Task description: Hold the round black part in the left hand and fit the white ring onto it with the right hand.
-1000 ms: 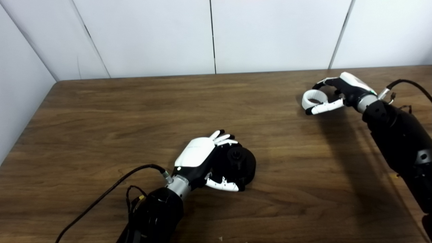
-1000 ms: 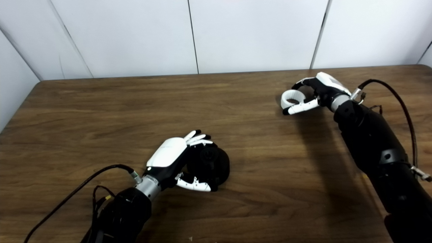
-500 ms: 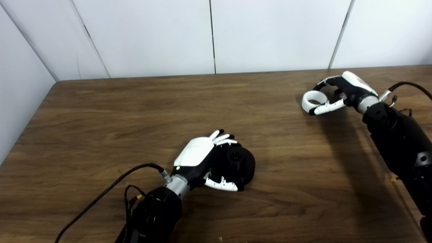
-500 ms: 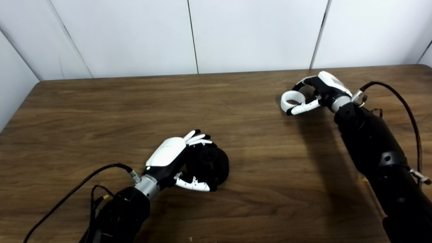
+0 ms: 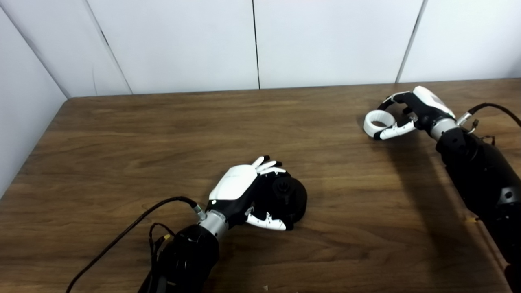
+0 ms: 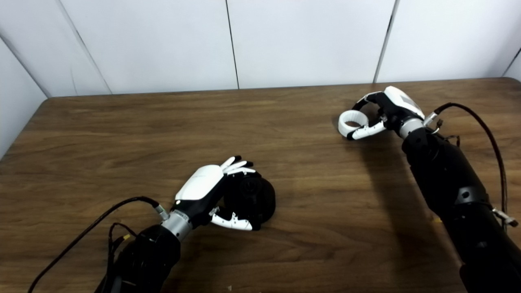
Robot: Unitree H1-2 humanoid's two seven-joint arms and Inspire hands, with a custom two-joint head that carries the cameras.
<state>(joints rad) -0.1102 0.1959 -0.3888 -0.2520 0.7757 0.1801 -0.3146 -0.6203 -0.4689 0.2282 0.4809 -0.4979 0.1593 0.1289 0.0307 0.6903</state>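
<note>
Left hand [image 5: 244,191] low over the wooden table [image 5: 122,146], near the front centre, fingers and thumb wrapped around the round black part [image 5: 290,197], clamped on it from both sides; part resting at table level, its hub facing up and toward the right. Right hand [image 5: 411,112] far off at the table's back right, fingers at the back and thumb at the front of the white ring [image 5: 375,122], holding it across its outside. Ring held roughly level, opening facing up, just above or touching the tabletop, cannot tell which. Ring and black part well apart. Cables [image 5: 122,240] trailing from both wrists.
</note>
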